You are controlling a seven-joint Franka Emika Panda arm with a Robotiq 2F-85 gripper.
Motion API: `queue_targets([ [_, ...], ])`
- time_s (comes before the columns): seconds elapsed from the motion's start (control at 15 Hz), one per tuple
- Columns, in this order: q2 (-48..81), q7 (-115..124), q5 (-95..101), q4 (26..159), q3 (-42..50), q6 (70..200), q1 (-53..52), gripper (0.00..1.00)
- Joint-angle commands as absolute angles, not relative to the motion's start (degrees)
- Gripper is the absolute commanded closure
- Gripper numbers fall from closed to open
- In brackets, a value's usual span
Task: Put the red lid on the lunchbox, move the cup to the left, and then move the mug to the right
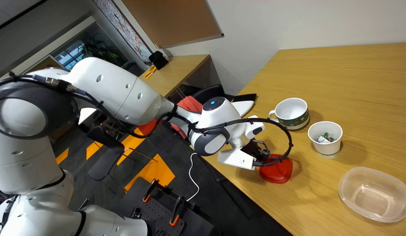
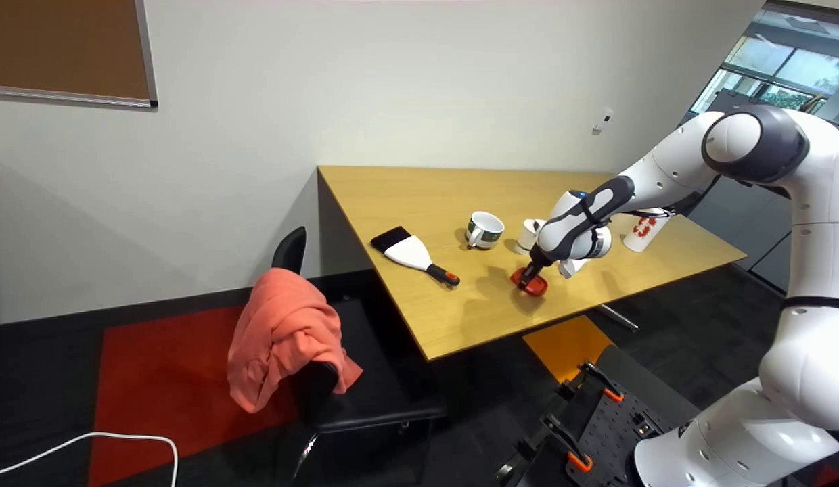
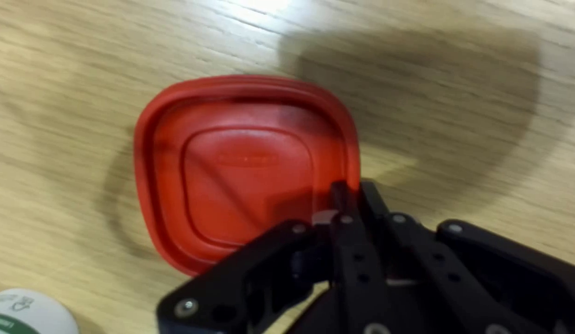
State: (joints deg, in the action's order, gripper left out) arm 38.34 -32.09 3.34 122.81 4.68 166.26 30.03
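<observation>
Gripper jaws pinched on rim of red lid, held nr edge of table, w/ open room btwn it & lunchbox, cup & mug farther in.

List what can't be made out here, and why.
- Red lid, wrist view: embossed mark blurred; lower right corner behind the gripper.
- Cup, wrist view: cut off by left and bottom edges; in an exterior view, partly behind the arm.
- Cup contents, in an exterior view: too small to identify.
</observation>
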Motion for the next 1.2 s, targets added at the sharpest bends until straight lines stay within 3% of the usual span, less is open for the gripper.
queue_targets([
  [0.0,37.9,-29.1,4.9,123.7,6.0,166.4,28.7,0.98],
  [0.6,33.0,-18.2,8.7,127.6,18.4,164.8,22.4,0.98],
  [1.13,28.1,-20.9,3.7,125.0,15.3,163.8,33.1,0.98],
])
